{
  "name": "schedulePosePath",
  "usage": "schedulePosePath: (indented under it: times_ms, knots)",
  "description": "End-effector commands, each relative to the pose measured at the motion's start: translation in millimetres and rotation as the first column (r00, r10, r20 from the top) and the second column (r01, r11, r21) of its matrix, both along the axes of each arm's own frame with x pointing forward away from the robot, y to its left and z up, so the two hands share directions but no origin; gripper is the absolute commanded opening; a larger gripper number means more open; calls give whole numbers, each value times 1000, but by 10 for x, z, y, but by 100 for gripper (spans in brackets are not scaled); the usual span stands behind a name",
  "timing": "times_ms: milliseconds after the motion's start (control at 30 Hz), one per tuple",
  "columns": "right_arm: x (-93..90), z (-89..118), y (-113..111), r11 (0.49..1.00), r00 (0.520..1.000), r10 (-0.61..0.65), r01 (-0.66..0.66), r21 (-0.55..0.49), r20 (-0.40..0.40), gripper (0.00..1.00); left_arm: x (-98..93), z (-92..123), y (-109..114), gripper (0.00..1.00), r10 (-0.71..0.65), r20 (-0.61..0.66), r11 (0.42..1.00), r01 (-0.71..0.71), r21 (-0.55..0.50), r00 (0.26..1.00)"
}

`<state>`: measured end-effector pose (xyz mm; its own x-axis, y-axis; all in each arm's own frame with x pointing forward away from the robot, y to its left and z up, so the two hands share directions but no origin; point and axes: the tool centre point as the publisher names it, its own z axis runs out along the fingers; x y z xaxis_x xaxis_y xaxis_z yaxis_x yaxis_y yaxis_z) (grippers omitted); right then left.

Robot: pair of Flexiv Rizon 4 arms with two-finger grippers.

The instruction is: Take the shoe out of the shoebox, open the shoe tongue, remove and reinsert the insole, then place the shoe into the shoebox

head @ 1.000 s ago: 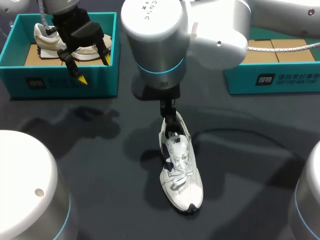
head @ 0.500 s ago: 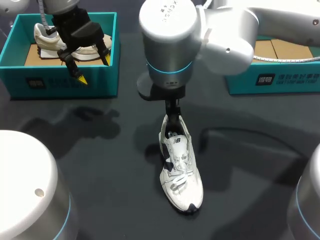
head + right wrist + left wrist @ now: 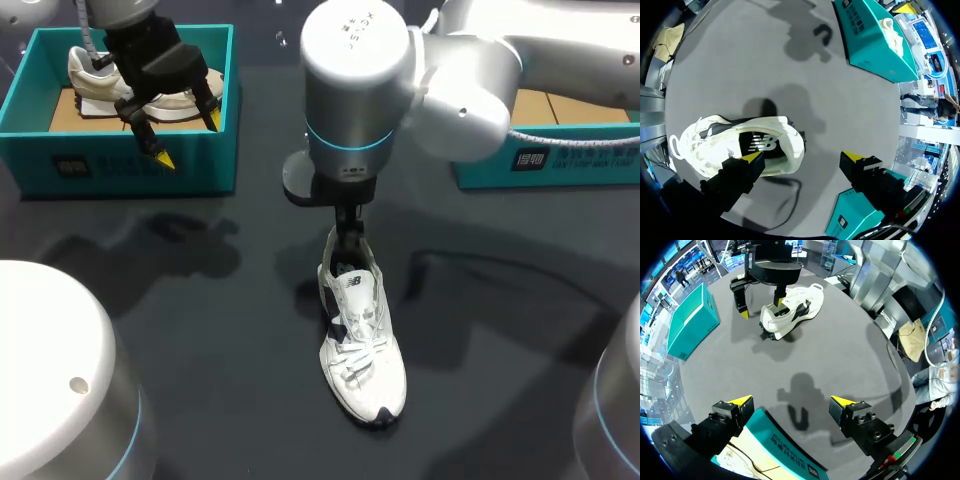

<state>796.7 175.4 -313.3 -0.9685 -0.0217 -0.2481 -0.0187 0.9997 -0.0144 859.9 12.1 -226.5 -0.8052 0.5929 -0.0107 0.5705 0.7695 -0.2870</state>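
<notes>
A white shoe [image 3: 362, 345] with a white tongue lies on the dark table, its toe toward the front edge. My right gripper [image 3: 802, 156] hangs open over its heel. One finger [image 3: 347, 235] is down at the heel opening and the other stands over bare table beside the heel. In the left wrist view the right gripper [image 3: 760, 307] shows with the shoe [image 3: 792, 315] ahead. My left gripper [image 3: 188, 138] hovers open and holding nothing above the front wall of the teal shoebox [image 3: 130, 165] at the far left.
A beige shoe [image 3: 95, 70] lies inside the left shoebox. A second teal box [image 3: 545, 155] with a brown inside stands at the far right. My right arm's thick joint [image 3: 360, 90] towers over the table's middle.
My right arm has swung to the right, and its finger has shifted slightly at the shoe's heel. The shoe has stayed almost in place. The left arm has kept still.
</notes>
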Motion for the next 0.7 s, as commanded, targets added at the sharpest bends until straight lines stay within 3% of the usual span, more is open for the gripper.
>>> schedulePosePath:
  times_ms: [33,433,567,700]
  knots:
    - [31,-114,18,1000,1000,0,0,14,-11,100,3,2,-2,100,-1,0,1000,1,2,1000]
    - [102,-396,28,999,997,2,2,49,-78,99,3,2,-2,100,-1,0,1000,1,2,1000]
    - [127,-484,17,998,995,6,1,64,-100,78,3,2,-2,100,-1,0,1000,1,2,1000]
    - [141,-560,8,997,993,11,-2,77,-121,74,3,2,-2,100,-1,0,1000,1,2,1000]
